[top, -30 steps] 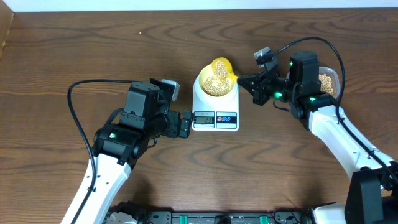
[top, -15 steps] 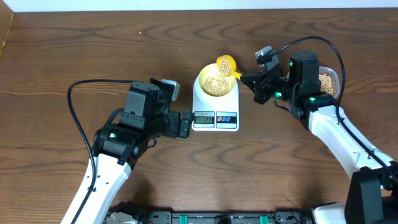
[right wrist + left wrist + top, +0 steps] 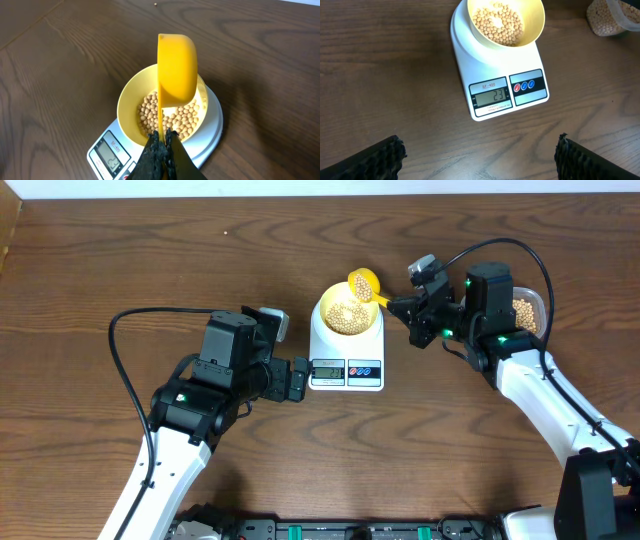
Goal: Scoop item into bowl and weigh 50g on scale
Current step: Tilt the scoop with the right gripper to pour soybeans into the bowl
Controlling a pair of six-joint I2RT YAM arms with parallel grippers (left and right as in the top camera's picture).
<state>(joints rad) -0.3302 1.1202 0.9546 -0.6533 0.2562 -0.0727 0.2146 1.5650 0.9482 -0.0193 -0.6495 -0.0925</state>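
Observation:
The pale yellow bowl stands on the white scale and holds a layer of tan beans. Its display is lit with digits. My right gripper is shut on the thin handle of a bright yellow scoop, whose cup is turned on its side above the bowl's far rim. My left gripper stands open just left of the scale's front, nothing between its fingers.
A clear plastic tub with more beans sits at the right, behind my right arm. Brown wooden tabletop stretches all around; a black cable loops on the left side.
The scoop has moved only a little at the bowl's far rim, now turned on its side. The left arm has not moved.

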